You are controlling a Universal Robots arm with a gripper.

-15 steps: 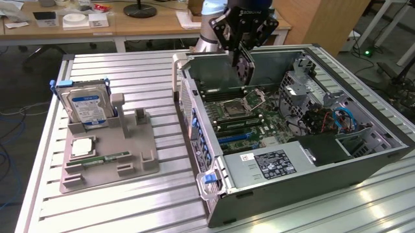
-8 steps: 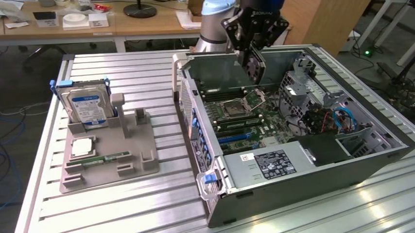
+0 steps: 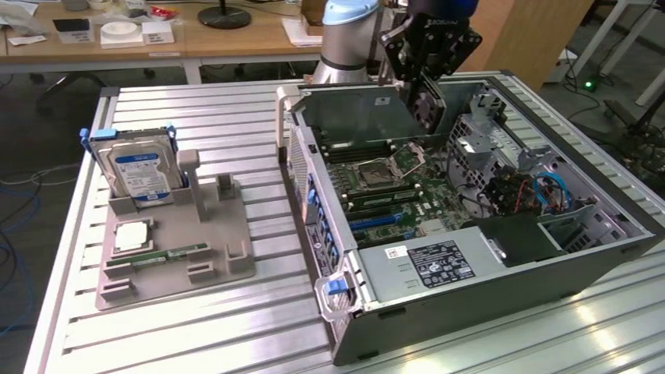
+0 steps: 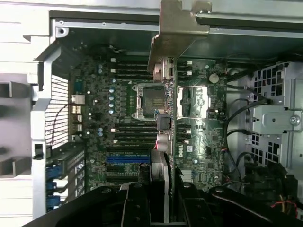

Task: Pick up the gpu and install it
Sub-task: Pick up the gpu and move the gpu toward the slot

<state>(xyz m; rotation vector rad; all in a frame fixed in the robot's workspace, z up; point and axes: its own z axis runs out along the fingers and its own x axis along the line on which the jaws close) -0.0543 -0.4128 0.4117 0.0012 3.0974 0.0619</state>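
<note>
As the gripper is clamped on the gpu, the card hangs edge-down over the open computer case
Its jaws pinch the thin board by both faces, likely to leave the lower edge free for a slot on the motherboard, silver bracket at the far end; I count one gpu, one case and, well apart, one grey holder propping one hard drive upright beside one flat memory stick

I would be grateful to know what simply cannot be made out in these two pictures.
- Wrist view: the graphics card is edge-on, so its faces are hidden.
- Wrist view: which slot lies beneath it, covered by card and fingers.
- Exterior view: the hard drive label is too small to read.
</note>
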